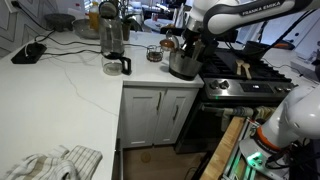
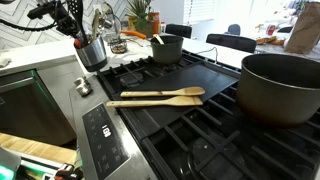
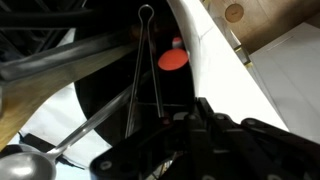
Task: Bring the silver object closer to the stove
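Tool (image 1: 186,42) directly over the shiny steel cylindrical pot (image 1: 183,64), stove on the pot's far side.

Reading an exterior view from the left: tall clear glass carafe with black handle (image 1: 113,47), small round glass jar (image 1: 153,54), then the steel pot standing upright on the white bench (image 1: 60,85), and just beside it the black-topped gas range with dark iron grates (image 1: 245,78). Wooden utensils (image 2: 78,22) stick up from the pot, and the tool hangs among them at its mouth. The wrist view is dark and crowded, but the fingers stand nearly closed on something; I cannot tell whether they hold the rim. The pot lies straight below the tool with its long axis vertical, so the move looks like a short rise at the pot's mouth.
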